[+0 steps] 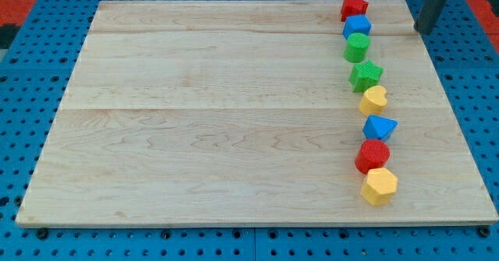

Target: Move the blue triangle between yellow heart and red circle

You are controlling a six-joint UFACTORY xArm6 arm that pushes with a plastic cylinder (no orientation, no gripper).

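So the wooden worktop (218, 121) takes up nearly the whole view, sitting on a blue pegboard (31, 238), and everything on it is lined up in one wavy column near the worktop's right edge. My rod (433, 5) comes in from the view's top right corner, and my tip (422, 32) sits just off the worktop's top right corner, well apart from every block; the closest one is the blue cube, off to the tip's left. There's no hand on this arm at all, just the bare rod, so nothing is open, closed or gripping. Taking the blue triangle (380, 127) as the landmark: it already sits in the column, with the yellow heart (373, 99) right above it and the red circle (373, 155) right below it, both close enough that they look like they're touching or nearly so, I can't tell for sure. Below the red circle, farther from the triangle, is a yellow hexagon (380, 185). Going up from the triangle past the heart you get a green star-ish block (366, 76), then a green cylinder (357, 47), then the blue cube (357, 26), and finally a red star (353, 8) at the worktop's top edge, farthest from the triangle.
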